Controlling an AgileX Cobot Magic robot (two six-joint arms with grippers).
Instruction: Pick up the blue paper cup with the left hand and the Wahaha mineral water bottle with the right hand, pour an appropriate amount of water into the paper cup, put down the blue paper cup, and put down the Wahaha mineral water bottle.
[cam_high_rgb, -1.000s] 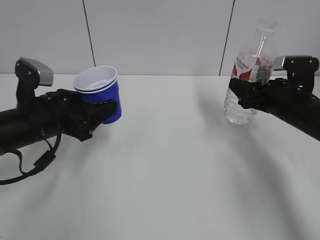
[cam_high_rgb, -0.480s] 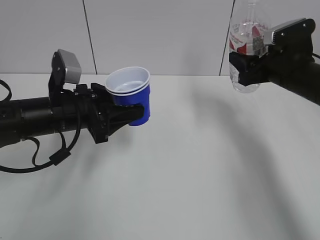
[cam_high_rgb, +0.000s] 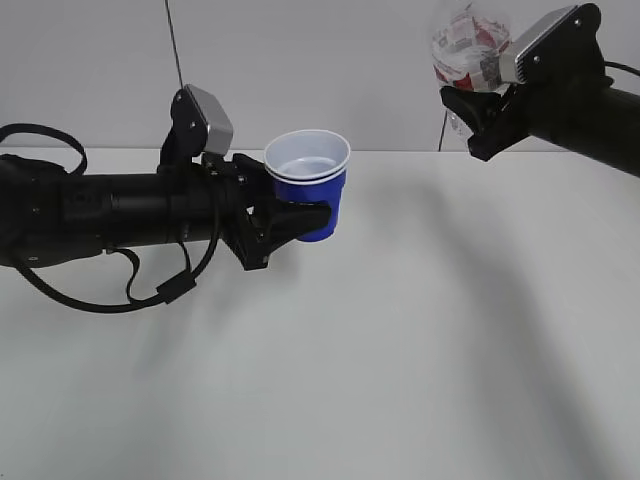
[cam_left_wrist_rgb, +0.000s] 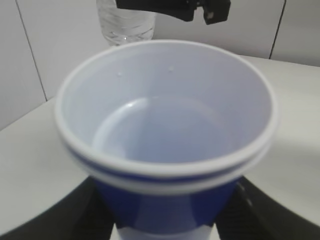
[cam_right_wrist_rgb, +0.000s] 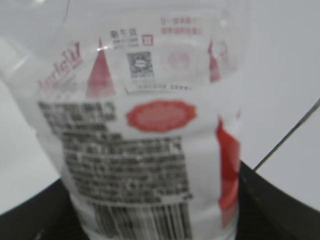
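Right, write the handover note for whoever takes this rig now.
Left gripper: shut on the small blue paper cup with white rim, held upright above the white table; inside looks empty.
Right gripper: shut on the clear ribbed plastic water bottle with red-and-white label, raised high at right, top out of frame.
Done: both picked up.
Left: pour, set both down.

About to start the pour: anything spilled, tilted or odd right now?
No spill shows. The blue cup sits upright in the left gripper, clear of the table. The bottle in the right gripper is held high, its top cut off by the frame.
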